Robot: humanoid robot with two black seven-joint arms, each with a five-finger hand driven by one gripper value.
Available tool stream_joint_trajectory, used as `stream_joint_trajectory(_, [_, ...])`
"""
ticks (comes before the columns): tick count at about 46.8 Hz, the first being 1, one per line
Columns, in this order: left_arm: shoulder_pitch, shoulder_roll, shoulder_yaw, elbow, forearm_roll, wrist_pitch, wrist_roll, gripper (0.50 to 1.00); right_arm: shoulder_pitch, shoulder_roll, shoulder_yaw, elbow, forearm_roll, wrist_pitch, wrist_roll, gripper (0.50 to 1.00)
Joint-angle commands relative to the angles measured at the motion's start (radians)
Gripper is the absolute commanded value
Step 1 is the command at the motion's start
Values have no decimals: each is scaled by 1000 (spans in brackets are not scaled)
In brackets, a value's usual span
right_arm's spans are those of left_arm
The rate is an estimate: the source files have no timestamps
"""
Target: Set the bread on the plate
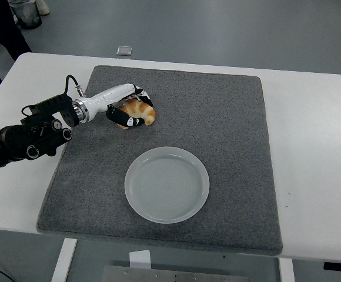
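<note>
Bread (141,111) on grey mat (217,117), far-left part, well apart from empty plate (166,184) nearer table (311,147) front edge. Left hand (125,106) over bread, fingers curled around it, thumb under near side, gripping. Not lifted.
</note>
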Motion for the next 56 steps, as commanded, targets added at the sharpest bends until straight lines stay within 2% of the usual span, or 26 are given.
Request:
stream_joint_trajectory(1, [-3,3,1,-1,2,-2,-2,500,0,0,0,0,0,0,0,952])
stream_joint_trajectory(19, [-20,6,-4,0,3,3,-4,500,1,0,0,0,0,0,0,952])
stream_joint_trajectory(27, [-20,12,-7,-6,3,24,-2,500,0,0,0,0,0,0,0,952])
stream_joint_trajectory(32, [-61,65,-8,-11,2,21,-2,500,0,0,0,0,0,0,0,952])
stream_joint_trajectory(38, [-141,145,1,-12,2,-5,-2,500,1,0,0,0,0,0,0,952])
stream_joint_trajectory(44, [-233,210,1,-9,2,-81,-2,500,1,0,0,0,0,0,0,952])
stream_joint_trajectory(56, [-455,240,1,-5,6,-206,-1,500,1,0,0,0,0,2,0,952])
